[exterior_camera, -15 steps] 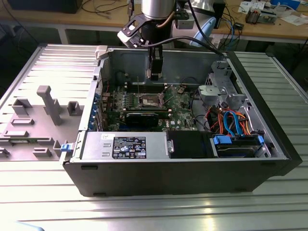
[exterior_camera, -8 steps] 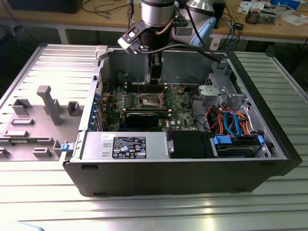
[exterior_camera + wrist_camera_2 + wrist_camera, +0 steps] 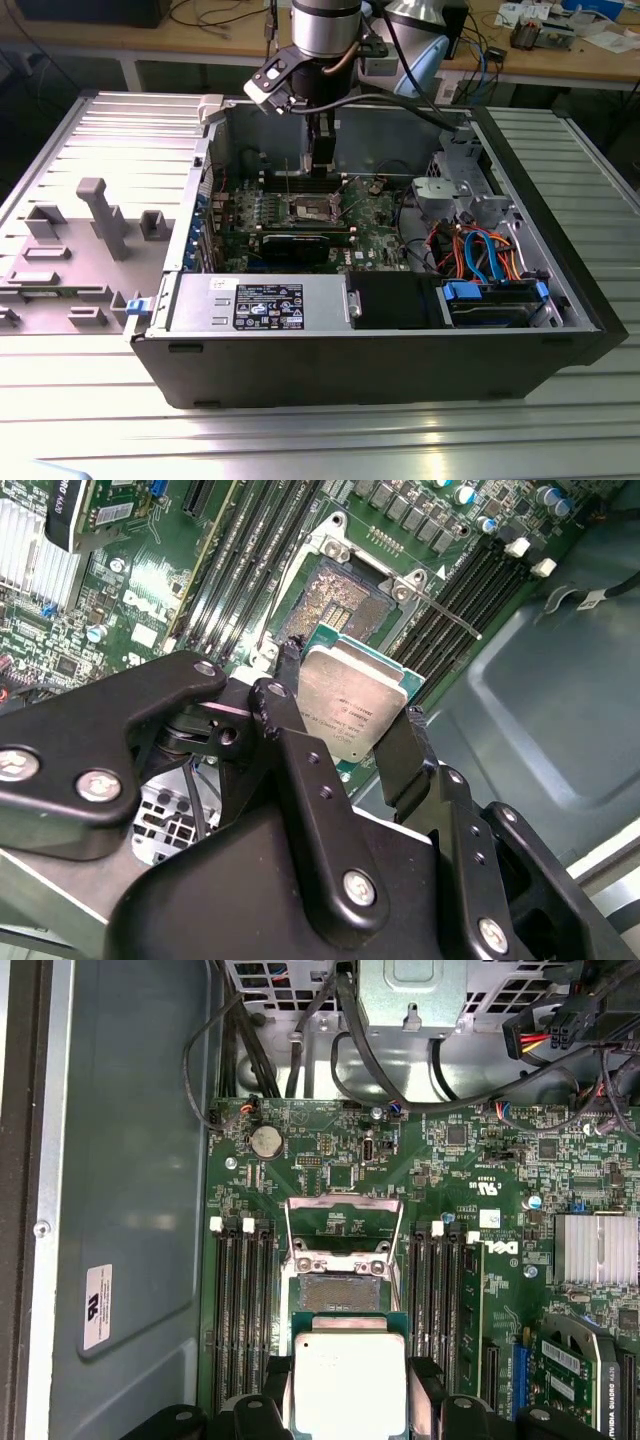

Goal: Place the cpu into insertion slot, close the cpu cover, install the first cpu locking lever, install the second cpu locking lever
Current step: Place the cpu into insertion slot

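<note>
Cpu point(image 3: 350, 705), small flat square silver-topped chip, pinched between black gripper point(image 3: 352, 692) fingers point(image 3: 400, 748) near open dark square insertion slot point(image 3: 340, 595); placing step, likely calling for straight lining-up.

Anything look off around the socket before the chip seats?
Nothing stands out. The gripper holds the cpu beside the insertion slot, not yet seated. The cpu cover is swung open, and the slot shows no visible debris or damage.

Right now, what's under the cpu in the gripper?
The cpu, held by the gripper, hangs over the green board; the open insertion slot shows past its edge. What lies directly beneath is hidden by the chip.
</note>
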